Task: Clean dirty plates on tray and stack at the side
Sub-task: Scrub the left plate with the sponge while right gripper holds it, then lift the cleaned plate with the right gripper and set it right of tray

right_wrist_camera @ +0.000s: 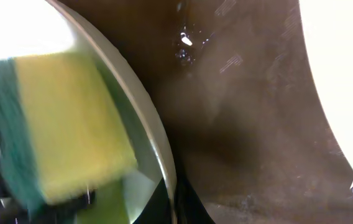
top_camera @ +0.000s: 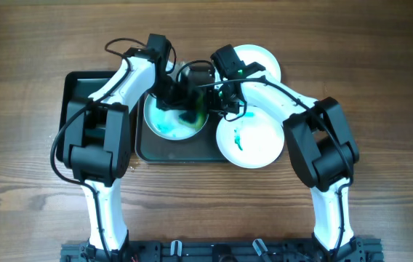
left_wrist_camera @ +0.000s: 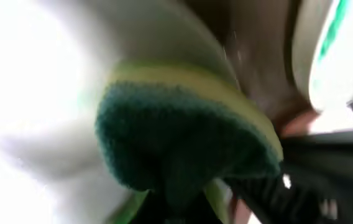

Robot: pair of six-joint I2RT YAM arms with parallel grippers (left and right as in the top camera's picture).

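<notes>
A white plate (top_camera: 164, 122) smeared with teal lies on the dark grey-green tray (top_camera: 185, 151). My left gripper (top_camera: 183, 100) is shut on a green-and-yellow sponge (top_camera: 192, 114) that presses on this plate; the sponge fills the left wrist view (left_wrist_camera: 176, 137) and shows in the right wrist view (right_wrist_camera: 64, 124). My right gripper (top_camera: 225, 102) is closed over the plate's right rim (right_wrist_camera: 159, 137). A second plate (top_camera: 256, 140) with a small teal smear lies at the tray's right edge. A third plate (top_camera: 261, 58) lies behind it on the table.
A smaller black tray (top_camera: 79, 87) stands left of the big tray, partly under my left arm. The tray floor (right_wrist_camera: 245, 124) between the two plates is wet and dark. Wooden table (top_camera: 381, 87) lies all round.
</notes>
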